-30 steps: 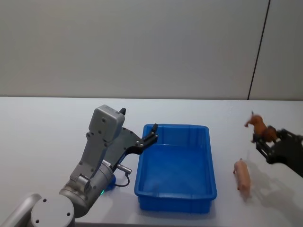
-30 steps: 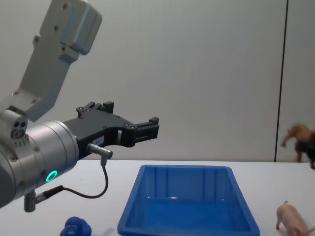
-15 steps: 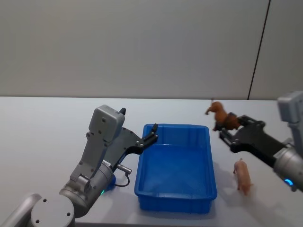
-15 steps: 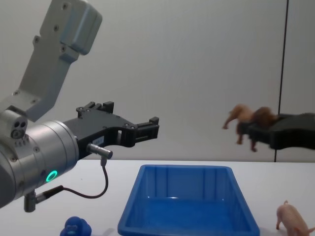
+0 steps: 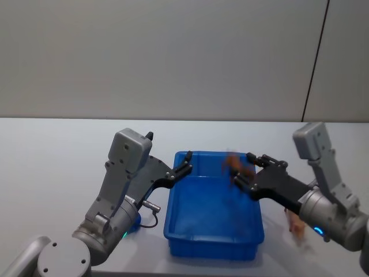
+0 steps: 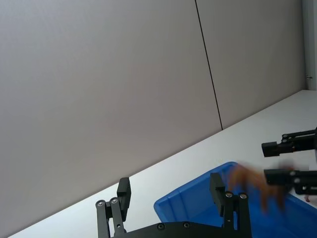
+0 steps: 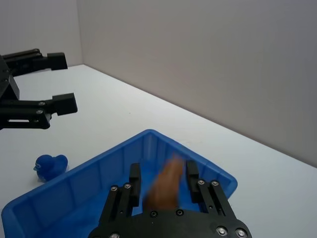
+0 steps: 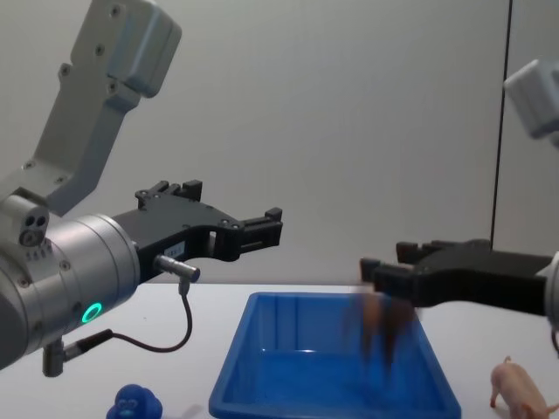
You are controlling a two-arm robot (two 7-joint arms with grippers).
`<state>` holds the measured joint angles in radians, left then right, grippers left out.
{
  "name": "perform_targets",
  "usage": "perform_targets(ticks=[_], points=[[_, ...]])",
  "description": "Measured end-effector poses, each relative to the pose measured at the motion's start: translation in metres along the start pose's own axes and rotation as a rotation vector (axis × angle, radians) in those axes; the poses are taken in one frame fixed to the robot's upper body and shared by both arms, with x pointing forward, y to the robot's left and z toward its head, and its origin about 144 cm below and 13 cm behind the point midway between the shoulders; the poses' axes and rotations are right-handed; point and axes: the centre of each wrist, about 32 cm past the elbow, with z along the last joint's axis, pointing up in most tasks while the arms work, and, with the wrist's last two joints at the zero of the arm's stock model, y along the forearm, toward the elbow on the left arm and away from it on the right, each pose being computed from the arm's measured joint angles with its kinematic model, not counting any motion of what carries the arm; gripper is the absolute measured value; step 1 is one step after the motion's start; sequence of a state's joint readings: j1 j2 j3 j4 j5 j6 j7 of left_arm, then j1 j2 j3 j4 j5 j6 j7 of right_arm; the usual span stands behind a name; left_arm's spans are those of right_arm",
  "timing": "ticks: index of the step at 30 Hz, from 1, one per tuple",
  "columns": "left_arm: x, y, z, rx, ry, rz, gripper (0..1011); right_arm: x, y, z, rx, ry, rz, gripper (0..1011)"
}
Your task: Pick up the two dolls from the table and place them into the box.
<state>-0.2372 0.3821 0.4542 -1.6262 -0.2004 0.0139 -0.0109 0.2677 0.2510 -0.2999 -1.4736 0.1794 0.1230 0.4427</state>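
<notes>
The shaggy brown doll (image 5: 233,163) is a blur over the blue box (image 5: 213,239), just off the fingertips of my right gripper (image 5: 242,167). From the chest it smears downward (image 8: 380,327) below the open right gripper (image 8: 384,259) into the box (image 8: 332,406). In the right wrist view the brown doll (image 7: 166,186) sits loose between the spread fingers. The pink pig doll (image 8: 515,388) stands on the white table right of the box, partly behind my right arm (image 5: 296,226). My left gripper (image 5: 185,163) hangs open above the box's left rim.
A small round blue toy (image 8: 135,404) lies on the table left of the box, under my left arm. The table (image 5: 46,173) spreads wide to the left and behind the box. A grey wall closes the back.
My right gripper has swung left with the brown doll from beyond the box's right side to above the box. The doll now blurs below the fingers. Left arm unmoved.
</notes>
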Motion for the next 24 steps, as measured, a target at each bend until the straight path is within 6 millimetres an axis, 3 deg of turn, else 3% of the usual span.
perform_targets(ticks=[1, 3, 8, 15, 24], points=[[0.000, 0.000, 0.000, 0.000, 0.000, 0.000, 1002, -0.002, 0.003, -0.002, -0.011, 0.001, 0.003, 559], [0.000, 0.000, 0.000, 0.000, 0.000, 0.000, 1002, -0.003, 0.004, -0.002, -0.014, 0.001, 0.004, 583], [0.000, 0.000, 0.000, 0.000, 0.000, 0.000, 1002, -0.006, 0.009, -0.006, -0.029, 0.004, 0.005, 780], [0.000, 0.000, 0.000, 0.000, 0.000, 0.000, 1002, -0.007, 0.010, -0.007, -0.022, 0.003, -0.008, 965], [0.000, 0.000, 0.000, 0.000, 0.000, 0.000, 1002, 0.006, -0.004, -0.008, 0.000, 0.004, -0.066, 1001]])
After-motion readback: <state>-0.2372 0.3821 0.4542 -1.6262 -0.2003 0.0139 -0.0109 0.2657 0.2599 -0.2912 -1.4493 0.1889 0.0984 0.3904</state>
